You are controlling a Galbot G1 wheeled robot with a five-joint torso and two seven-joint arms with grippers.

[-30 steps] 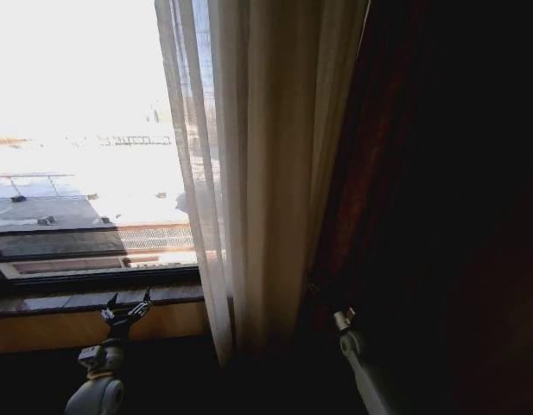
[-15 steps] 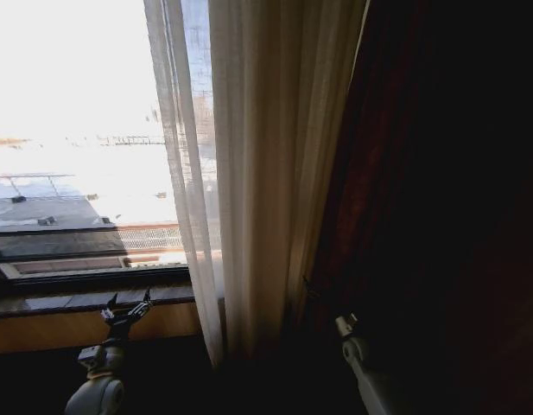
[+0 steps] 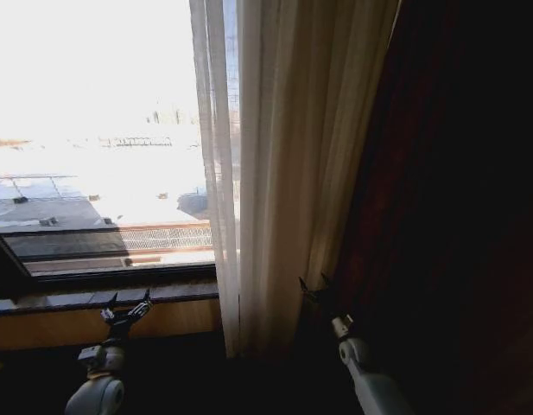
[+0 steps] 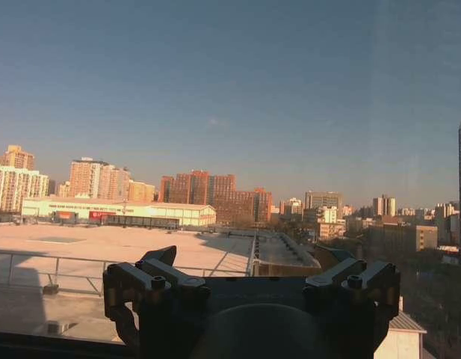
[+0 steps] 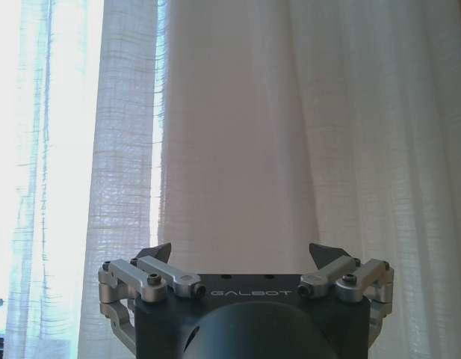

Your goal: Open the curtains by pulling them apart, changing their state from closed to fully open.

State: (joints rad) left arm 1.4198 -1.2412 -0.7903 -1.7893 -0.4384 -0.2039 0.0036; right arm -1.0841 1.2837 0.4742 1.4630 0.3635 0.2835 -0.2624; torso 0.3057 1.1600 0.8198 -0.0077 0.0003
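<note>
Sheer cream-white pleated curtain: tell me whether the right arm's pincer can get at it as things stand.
Probably yes. The right pincer is open and faces the sheer cream-white pleated curtain squarely, with nothing between them. In the head view it sits low at the curtain's right edge, beside the dark brown drape.

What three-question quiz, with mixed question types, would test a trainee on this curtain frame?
1. True or false: the right gripper is shut on the sheer curtain.
2. Multiple choice: the left gripper is (A) clamped on the dark drape, (B) open, low before the window sill, clear of the fabric, (C) pressed into the curtain's pleats.
3. Fill in: the sheer curtain hangs bunched between the bare window pane and the ____.

Key: 1 false, it is open, pointing at the fabric. 2 B. 3 dark drape.
</note>
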